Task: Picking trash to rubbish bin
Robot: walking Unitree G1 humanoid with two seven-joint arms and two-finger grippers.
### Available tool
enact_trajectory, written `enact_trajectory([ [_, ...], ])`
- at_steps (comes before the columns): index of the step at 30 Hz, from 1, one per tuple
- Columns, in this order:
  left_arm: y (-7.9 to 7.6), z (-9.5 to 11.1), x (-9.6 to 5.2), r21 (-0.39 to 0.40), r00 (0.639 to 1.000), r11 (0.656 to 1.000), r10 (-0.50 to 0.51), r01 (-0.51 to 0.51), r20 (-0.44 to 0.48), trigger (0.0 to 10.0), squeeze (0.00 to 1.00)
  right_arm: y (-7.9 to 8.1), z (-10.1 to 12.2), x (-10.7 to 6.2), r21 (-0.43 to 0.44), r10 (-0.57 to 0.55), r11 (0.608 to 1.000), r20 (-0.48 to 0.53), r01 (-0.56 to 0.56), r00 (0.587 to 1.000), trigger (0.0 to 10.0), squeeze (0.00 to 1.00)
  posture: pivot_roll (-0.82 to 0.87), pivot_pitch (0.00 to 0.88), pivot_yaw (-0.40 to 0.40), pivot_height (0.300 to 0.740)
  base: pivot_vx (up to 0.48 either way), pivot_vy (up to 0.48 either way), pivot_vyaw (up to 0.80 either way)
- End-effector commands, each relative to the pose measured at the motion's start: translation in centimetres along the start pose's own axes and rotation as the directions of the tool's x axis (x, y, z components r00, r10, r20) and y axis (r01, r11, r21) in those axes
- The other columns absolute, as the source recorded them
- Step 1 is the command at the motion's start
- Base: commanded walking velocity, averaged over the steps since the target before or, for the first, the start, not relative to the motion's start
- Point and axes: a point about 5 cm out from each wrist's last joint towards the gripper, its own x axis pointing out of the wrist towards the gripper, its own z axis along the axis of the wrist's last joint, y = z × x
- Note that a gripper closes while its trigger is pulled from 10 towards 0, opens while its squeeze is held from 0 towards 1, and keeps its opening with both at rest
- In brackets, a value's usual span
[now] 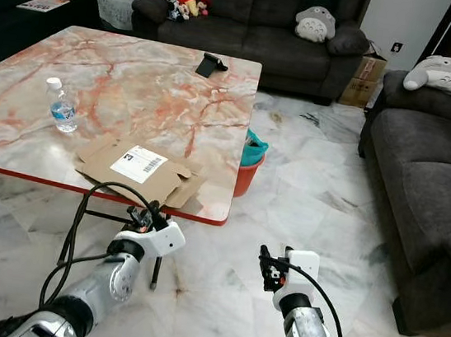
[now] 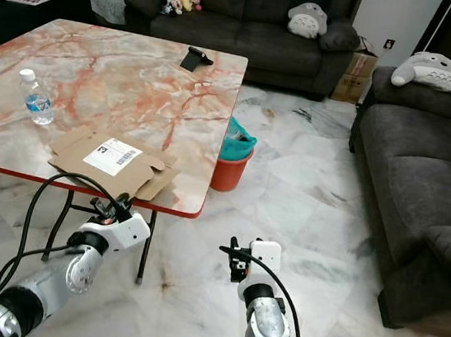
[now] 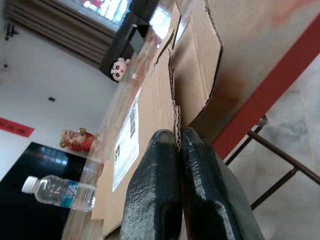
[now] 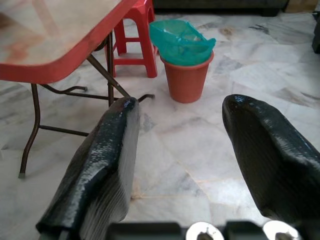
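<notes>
Your view takes in a marble-topped table (image 1: 137, 82) with a red edge, standing on a pale marble floor (image 1: 305, 196), with dark sofas (image 1: 433, 171) behind and to the right of it. On the near edge of the table lies flattened cardboard (image 1: 138, 169) with a white label, one flap reaching the rim. An orange bin (image 1: 248, 165) lined with a teal bag stands on the floor just beside the table's right side, with a red stool (image 4: 135, 30) next to it under the tabletop. A water bottle (image 1: 62, 105) stands upright on the table, left of the cardboard and apart from it. A black phone stand (image 1: 212, 64) sits near the far edge. Your left gripper (image 3: 179, 145) is at the near table edge, fingers pressed together, clamping the cardboard's edge. Your right gripper (image 4: 180, 150) hangs low over the floor, fingers apart and holding nothing, facing the bin.
</notes>
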Motion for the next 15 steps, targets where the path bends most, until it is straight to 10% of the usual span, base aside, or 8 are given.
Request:
enact_trajectory([
  [1, 0.0, -0.3, -0.4, -0.04, 1.0, 0.999, 0.006, -0.006, -0.014, 10.0, 0.0, 0.0, 0.4, 0.3, 0.007, -0.005, 1.0, 0.006, 0.005, 1.0, 10.0, 0.0, 0.12, 0.0, -0.023, 0.74, 0.0, 0.0, 0.0],
  [15, 0.2, -2.8, -1.9, -0.271, 0.987, 0.961, 0.015, -0.058, -0.159, 10.0, 0.0, 0.0, 0.4, 0.5, 0.007, -0.01, 1.0, 0.006, 0.01, 1.0, 10.0, 0.0, 0.12, 0.0, -0.018, 0.74, 0.0, 0.0, 0.0],
])
